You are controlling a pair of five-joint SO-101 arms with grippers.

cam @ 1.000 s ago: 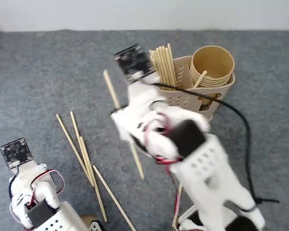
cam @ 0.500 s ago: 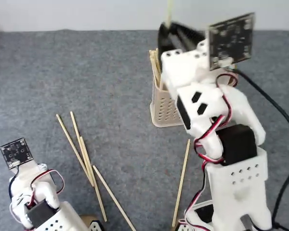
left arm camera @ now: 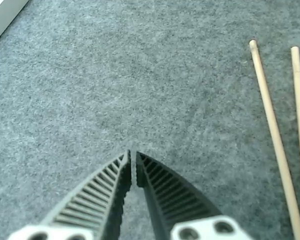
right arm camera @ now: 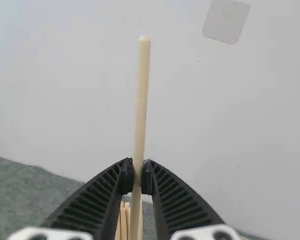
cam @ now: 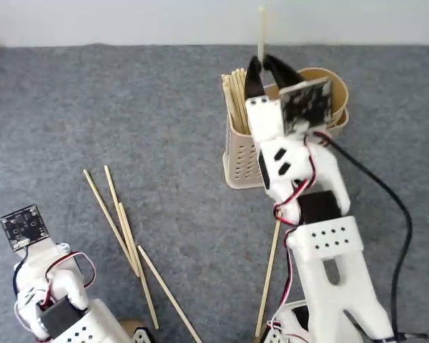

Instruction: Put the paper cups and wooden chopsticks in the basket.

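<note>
Pinches one wooden chopstick (right arm camera: 141, 100) upright in the right gripper (right arm camera: 136, 167), above the basket (cam: 243, 161) holding paper cups (cam: 329, 86). Holds the left gripper (left arm camera: 133, 160) closed, empty, over carpet (left arm camera: 90, 75) near loose chopsticks (left arm camera: 270, 125).

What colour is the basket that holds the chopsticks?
The basket is beige, seen best in the high view.

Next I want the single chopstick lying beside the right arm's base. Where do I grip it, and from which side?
Grip the single chopstick around its middle, coming straight down from above, jaws straddling its width. It lies flat on the carpet, thin and long, with no other stick touching it; a mid grip should keep it from tipping.
</note>
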